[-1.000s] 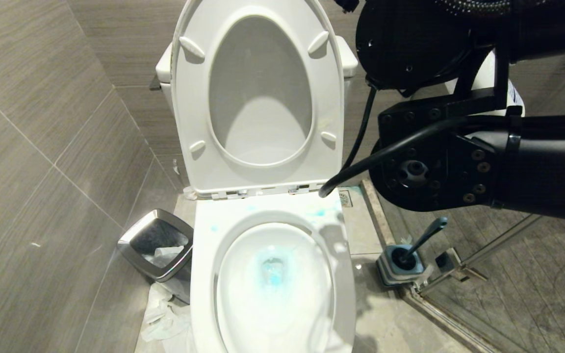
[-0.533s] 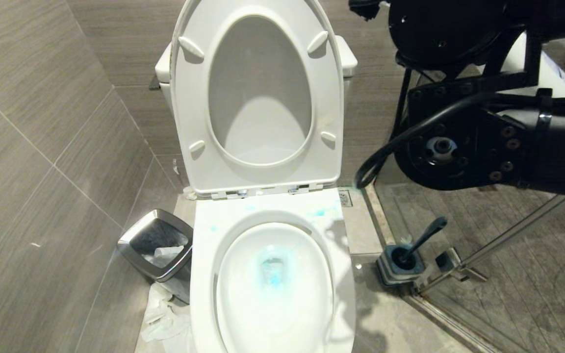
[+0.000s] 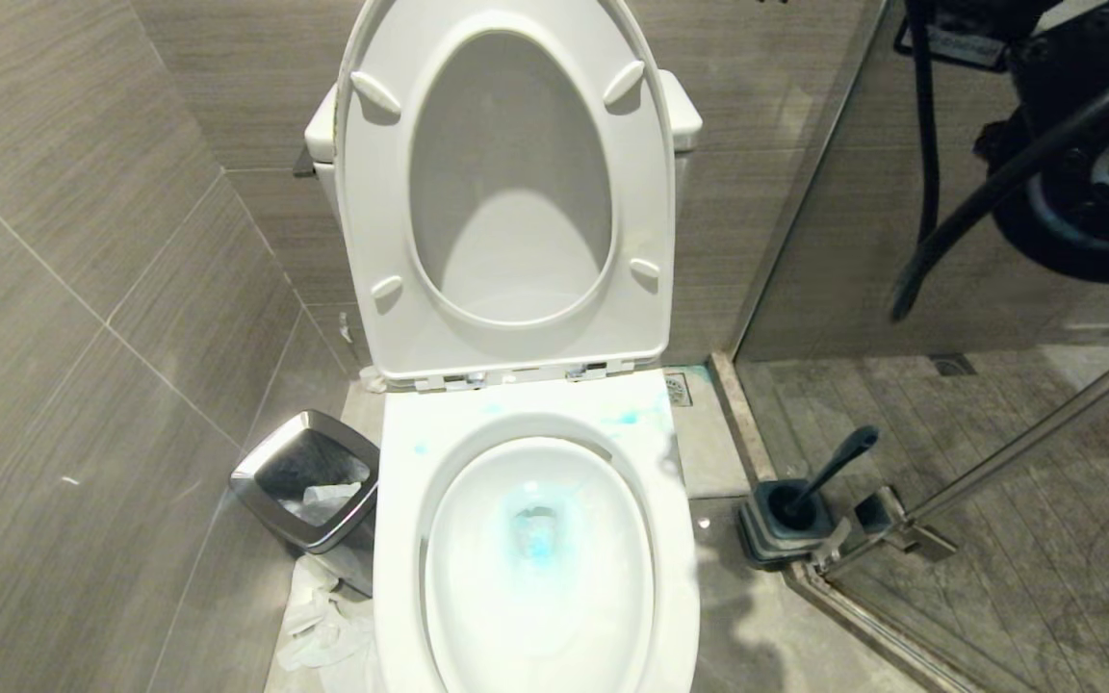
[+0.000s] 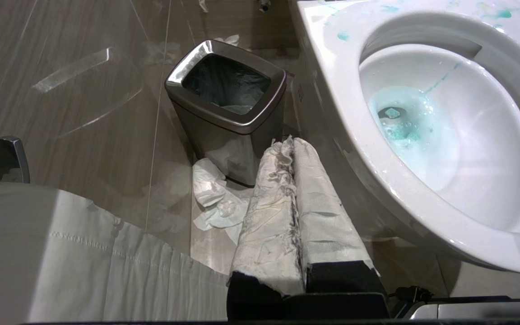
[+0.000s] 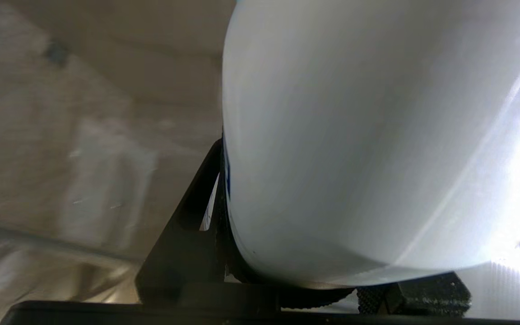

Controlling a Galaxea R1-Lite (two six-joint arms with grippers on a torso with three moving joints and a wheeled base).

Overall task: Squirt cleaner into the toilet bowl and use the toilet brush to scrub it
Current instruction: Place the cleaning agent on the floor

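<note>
I have the cleaner [image 5: 368, 144] in my right gripper [image 5: 314, 289]: its smooth white body fills the right wrist view, pressed between the dark ribbed jaws, which stand partly open around it. In the head view only the right arm [image 3: 1074, 173] shows, high at the right edge; the bottle itself is out of that view. I judge the bottle light, thin-walled and slick, so it will give under pressure and could slip or squirt if I squeeze harder; the grip across the body looks right.

The bowl [image 3: 540, 568] sits low in the middle of the head view, seat and lid up, with turquoise liquid pooled at the drain and blue splashes on the rim. I take the squirting as done.

The brush [image 3: 829, 472] stands in its holder [image 3: 786, 525] on the floor right of the toilet, by the glass shower door, its handle leaning up and to the right. The handle looks stiff, slim and probably smooth, so I would take it near the top end, clear of the holder; the holder seems light and may lift with it.

My left gripper [image 4: 294, 149] is parked low beside the bowl near the bin [image 4: 228, 104], its wrapped jaws pressed together on nothing.
</note>
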